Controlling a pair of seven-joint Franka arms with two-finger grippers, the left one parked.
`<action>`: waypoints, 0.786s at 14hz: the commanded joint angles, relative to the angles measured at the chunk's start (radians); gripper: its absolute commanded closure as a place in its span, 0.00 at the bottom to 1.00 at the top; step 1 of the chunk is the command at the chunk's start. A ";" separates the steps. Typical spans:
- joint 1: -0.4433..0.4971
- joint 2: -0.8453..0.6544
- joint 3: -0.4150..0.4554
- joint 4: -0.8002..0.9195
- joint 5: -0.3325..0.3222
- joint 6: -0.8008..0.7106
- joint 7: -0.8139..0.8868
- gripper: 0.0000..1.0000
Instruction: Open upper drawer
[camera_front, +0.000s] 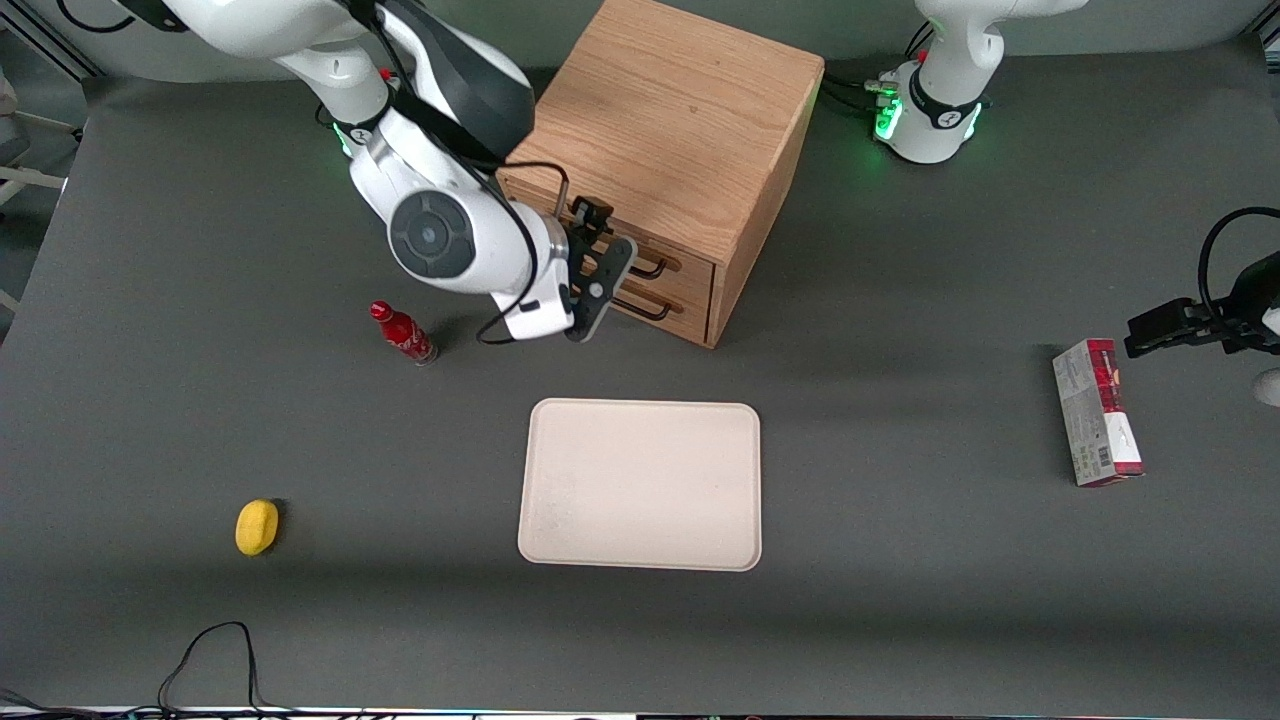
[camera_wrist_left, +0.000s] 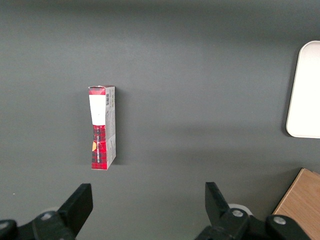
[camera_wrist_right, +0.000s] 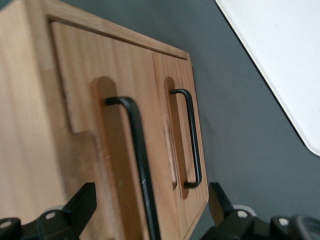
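The oak cabinet (camera_front: 670, 110) stands at the back of the table. Its upper drawer (camera_front: 688, 262) has a thin black bar handle (camera_front: 650, 268); the lower twin drawer (camera_front: 692, 305) sits under it. Both look pushed in. My right gripper (camera_front: 600, 255) is right in front of the drawer fronts and hides most of them in the front view. In the right wrist view the upper drawer (camera_wrist_right: 85, 90) and its handle (camera_wrist_right: 136, 150) are close. The gripper (camera_wrist_right: 150, 205) is open, with that handle running between the two fingers without touching them. The lower drawer's handle (camera_wrist_right: 193, 140) lies beside it.
A cream tray (camera_front: 640, 485) lies nearer the front camera than the cabinet. A red bottle (camera_front: 402, 334) lies on its side beside my arm, and a yellow object (camera_front: 257, 526) lies nearer the camera. A red and white box (camera_front: 1097, 412) lies toward the parked arm's end.
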 joint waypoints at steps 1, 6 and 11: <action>0.002 -0.017 0.007 -0.068 0.007 0.074 -0.021 0.00; 0.008 0.002 0.008 -0.100 -0.059 0.114 -0.021 0.00; 0.008 0.029 0.005 -0.074 -0.167 0.116 -0.062 0.00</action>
